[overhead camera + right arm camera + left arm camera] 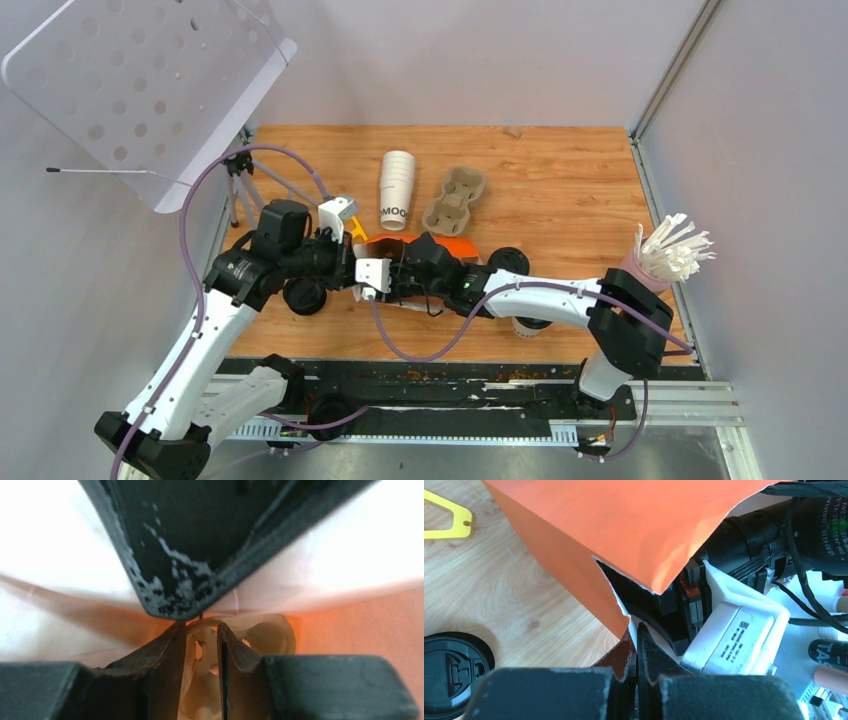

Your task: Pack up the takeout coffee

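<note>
Left gripper [636,632] pinches the orange paper bag [624,535] at its edge. Right gripper [201,630] is inside the bag, nearly closed about beige pulp [260,635]; grip unclear. Takeout coffee [531,325] sits by the desk's [560,170] near edge, under the right forearm [550,290].

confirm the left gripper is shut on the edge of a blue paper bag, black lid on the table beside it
No, the paper bag is orange, not blue; the left wrist view shows it. The left gripper is shut on its edge, black lid on the table beside it.

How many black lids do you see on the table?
2: one black lid near the left arm, another right of the orange bag. Others may be hidden under the arms.
</note>
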Robot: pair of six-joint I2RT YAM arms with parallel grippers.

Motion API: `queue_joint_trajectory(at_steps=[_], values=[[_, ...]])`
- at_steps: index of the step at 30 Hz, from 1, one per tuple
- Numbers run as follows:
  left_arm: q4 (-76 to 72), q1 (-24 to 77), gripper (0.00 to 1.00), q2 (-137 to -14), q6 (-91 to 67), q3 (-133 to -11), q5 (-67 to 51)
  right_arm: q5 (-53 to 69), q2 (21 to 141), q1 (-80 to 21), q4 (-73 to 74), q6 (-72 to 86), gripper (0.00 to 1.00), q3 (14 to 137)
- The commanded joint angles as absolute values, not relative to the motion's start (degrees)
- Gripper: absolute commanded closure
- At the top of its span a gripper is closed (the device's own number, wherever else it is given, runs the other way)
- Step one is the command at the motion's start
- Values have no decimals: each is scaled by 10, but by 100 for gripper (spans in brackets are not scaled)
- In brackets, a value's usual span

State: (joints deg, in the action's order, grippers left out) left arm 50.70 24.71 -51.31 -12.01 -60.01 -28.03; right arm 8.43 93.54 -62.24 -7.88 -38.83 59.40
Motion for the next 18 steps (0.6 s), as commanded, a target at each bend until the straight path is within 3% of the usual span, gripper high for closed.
queue_joint_trajectory(at_steps=[1, 7, 18], values=[[507, 250, 100, -507, -105, -614, -306, 21, 920, -614, -35, -358, 71, 578], [510, 250, 100, -509, -107, -618, -303, 46, 876, -612, -14, -334, 67, 587], [506, 250, 100, -513, -108, -616, -307, 69, 876, -600, 14, -338, 68, 593]])
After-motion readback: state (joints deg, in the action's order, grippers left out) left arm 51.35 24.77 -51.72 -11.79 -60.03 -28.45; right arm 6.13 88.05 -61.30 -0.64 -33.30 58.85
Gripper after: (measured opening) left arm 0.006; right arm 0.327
